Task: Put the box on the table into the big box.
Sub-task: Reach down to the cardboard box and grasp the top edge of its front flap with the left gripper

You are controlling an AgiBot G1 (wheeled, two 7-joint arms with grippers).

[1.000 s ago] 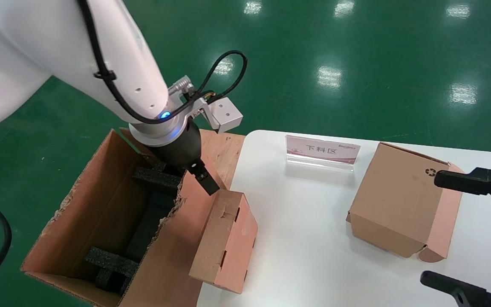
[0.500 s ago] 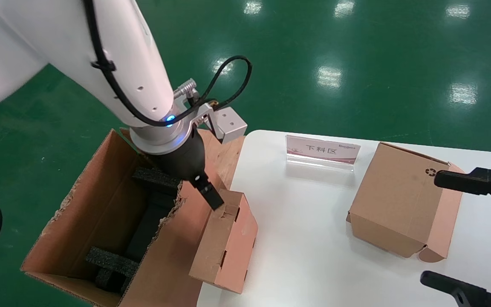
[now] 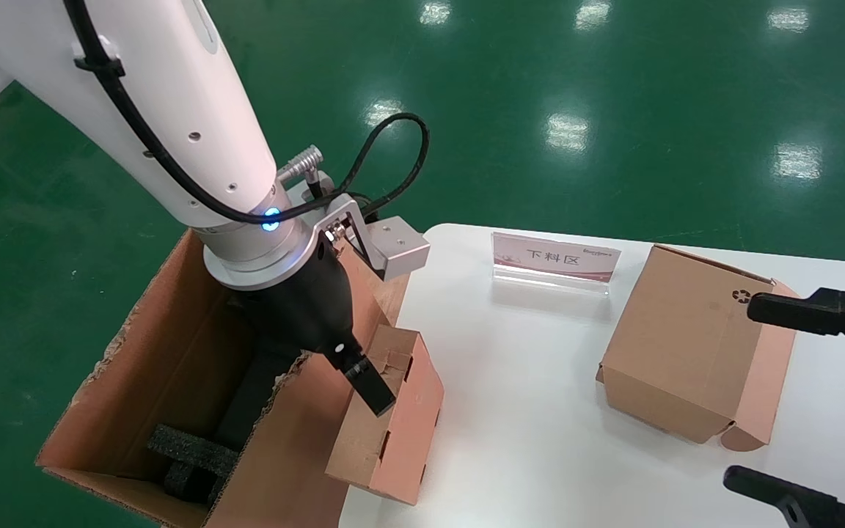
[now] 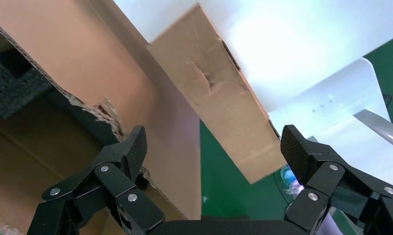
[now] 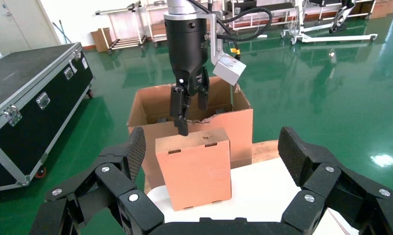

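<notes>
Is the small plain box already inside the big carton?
No. In the head view the box stands on the table edge beside the big box, with the open left gripper lowered over it.

You see a plain brown box (image 3: 386, 418) with dark slots at 6 o'clock, on the white table (image 3: 525, 440). At 8 o'clock, the big box (image 3: 173, 381) is brown, holding black foam blocks (image 3: 191, 451). At 3 o'clock, a brown carton (image 3: 686, 345) bears a black recycling symbol (image 3: 741, 295). The floor (image 3: 613, 110) is glossy green.
</notes>
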